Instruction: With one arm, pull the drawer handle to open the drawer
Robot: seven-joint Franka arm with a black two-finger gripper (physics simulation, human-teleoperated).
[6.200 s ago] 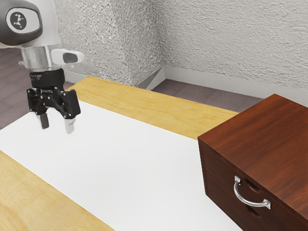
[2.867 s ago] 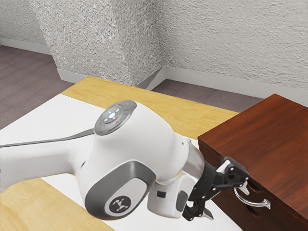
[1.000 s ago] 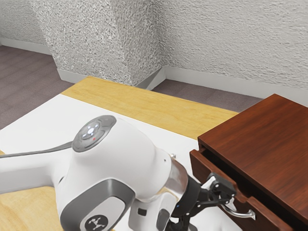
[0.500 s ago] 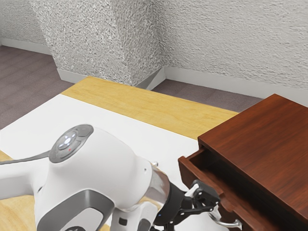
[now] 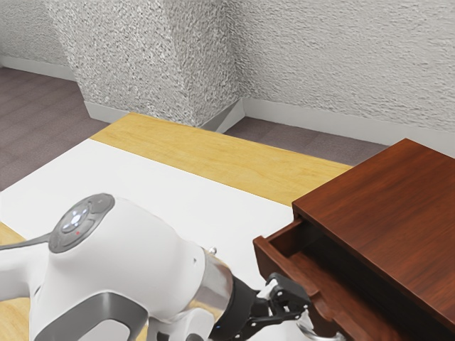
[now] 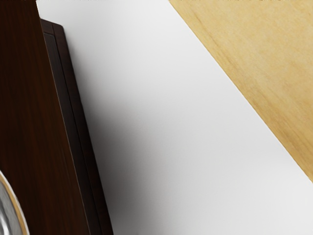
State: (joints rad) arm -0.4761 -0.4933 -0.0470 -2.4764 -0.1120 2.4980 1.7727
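White mat (image 5: 142, 185) on pale wooden table (image 5: 234, 160), rough grey wall (image 5: 320, 50) behind.

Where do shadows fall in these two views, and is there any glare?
Exterior view: the open drawer has its inside in deep shadow under the cabinet top; walls evenly lit, no glare. Wrist view: a soft grey shadow spreads on the white mat beside the drawer front; the handle shows a pale sheen.

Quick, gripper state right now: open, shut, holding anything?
Gripper: cannot be told. It sits at the front of the open drawer, at the exterior view's lower edge.
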